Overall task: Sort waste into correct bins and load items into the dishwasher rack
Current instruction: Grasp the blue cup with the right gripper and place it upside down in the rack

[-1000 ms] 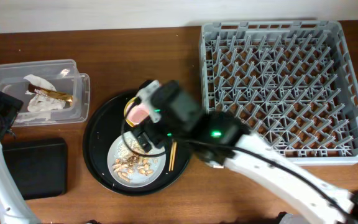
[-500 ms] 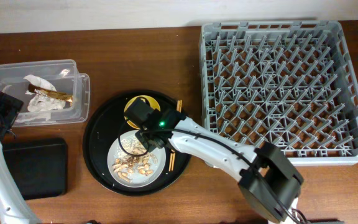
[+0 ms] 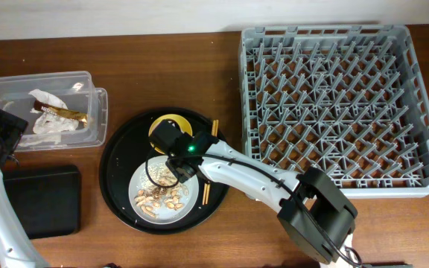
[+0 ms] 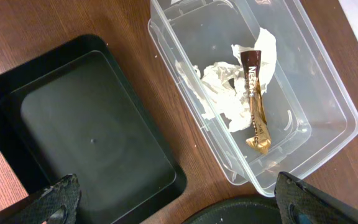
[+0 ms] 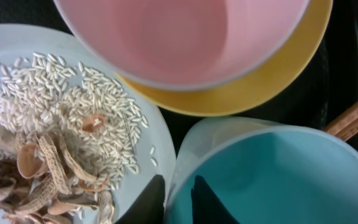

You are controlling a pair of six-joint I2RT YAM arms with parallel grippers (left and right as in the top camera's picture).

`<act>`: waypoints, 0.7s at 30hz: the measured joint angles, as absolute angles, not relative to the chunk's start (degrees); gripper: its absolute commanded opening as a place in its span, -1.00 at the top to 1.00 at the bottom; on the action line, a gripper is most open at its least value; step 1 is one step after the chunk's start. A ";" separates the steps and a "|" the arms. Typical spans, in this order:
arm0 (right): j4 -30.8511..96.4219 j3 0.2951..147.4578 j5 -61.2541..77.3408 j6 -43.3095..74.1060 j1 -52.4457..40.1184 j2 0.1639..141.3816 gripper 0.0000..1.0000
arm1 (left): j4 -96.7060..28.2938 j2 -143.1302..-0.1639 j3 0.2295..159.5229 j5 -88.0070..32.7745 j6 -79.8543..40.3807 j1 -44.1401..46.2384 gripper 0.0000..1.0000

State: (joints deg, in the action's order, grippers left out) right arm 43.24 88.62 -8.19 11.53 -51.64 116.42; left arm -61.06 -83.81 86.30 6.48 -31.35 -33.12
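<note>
My right gripper (image 5: 178, 186) is shut on the rim of the light-blue cup (image 5: 278, 180), one finger inside and one outside. The cup stands beside the pink cup (image 5: 179, 37), which sits in the yellow bowl (image 5: 247, 93). To the left is the pale plate (image 5: 5, 37) with rice (image 5: 73, 106) and brown scraps (image 5: 42, 168). In the overhead view the right gripper (image 3: 179, 167) covers both cups on the round black tray (image 3: 118, 171). The chopsticks (image 3: 207, 186) lie there too. My left gripper (image 4: 179, 202) hangs open over the table, at the left end of the clear tub (image 4: 328, 99) holding a napkin (image 4: 222, 81) and the wrapper (image 4: 257, 106).
The grey dishwasher rack (image 3: 334, 104) fills the right side of the table. The flat black tray (image 3: 43, 201) lies at the left, in front of the clear tub (image 3: 91, 123). A strip of bare wood separates the round tray from the rack.
My right gripper has lowered over the cups and closed from wide open onto the light-blue cup's rim. The left arm has stayed still.
</note>
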 measured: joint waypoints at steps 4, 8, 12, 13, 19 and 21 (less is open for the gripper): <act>44.21 89.38 -8.16 11.55 -51.64 116.42 0.92 | -61.06 -83.81 86.30 6.48 -31.35 -33.12 -0.98; 52.64 97.27 -8.19 11.60 -51.64 116.07 0.92 | -61.04 -83.81 86.30 6.50 -31.35 -33.12 -0.98; 68.14 114.45 -9.80 11.57 -48.14 115.46 0.92 | -61.04 -83.81 86.30 6.48 -31.35 -33.12 -0.98; 72.49 118.93 -9.91 11.60 -44.64 115.22 0.92 | -61.08 -83.81 86.30 6.48 -31.35 -33.12 -0.99; 74.22 123.35 23.24 -1.52 -10.04 115.11 0.92 | -61.04 -83.81 86.30 6.48 -31.35 -33.12 -0.98; 73.54 123.20 39.55 -5.80 -1.48 115.55 0.91 | -61.06 -83.81 86.30 6.46 -31.35 -33.12 -0.98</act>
State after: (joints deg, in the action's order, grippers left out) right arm 73.54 123.20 39.55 -5.80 -1.48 115.55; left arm -61.06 -83.81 86.30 6.46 -31.35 -33.12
